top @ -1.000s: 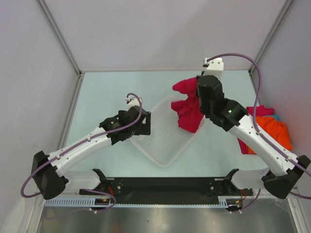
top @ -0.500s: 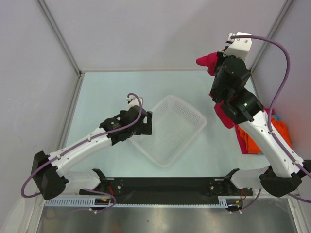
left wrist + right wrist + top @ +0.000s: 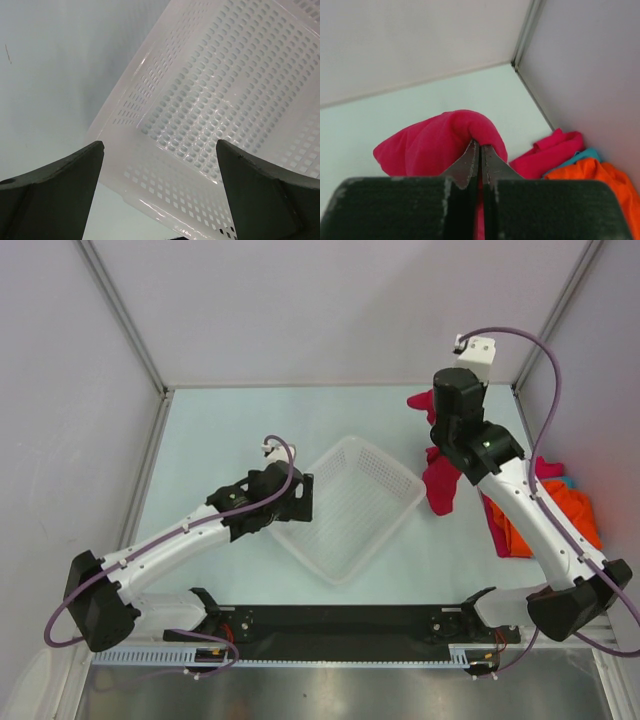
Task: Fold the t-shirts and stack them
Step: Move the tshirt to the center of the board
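Dangling limp crimson t-shirt (image 3: 441, 488), perforated basket (image 3: 350, 510)

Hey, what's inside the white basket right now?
Nothing: the basket shows bare lattice. The left gripper covers its left corner from above, but the wrist view shows lattice there too.

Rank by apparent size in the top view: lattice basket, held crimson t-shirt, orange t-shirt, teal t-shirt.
1. white lattice basket
2. crimson t-shirt and orange t-shirt: unsure; the right arm hides part of both, and the crimson one hangs lifted, nearer the camera
3. teal t-shirt: a sliver
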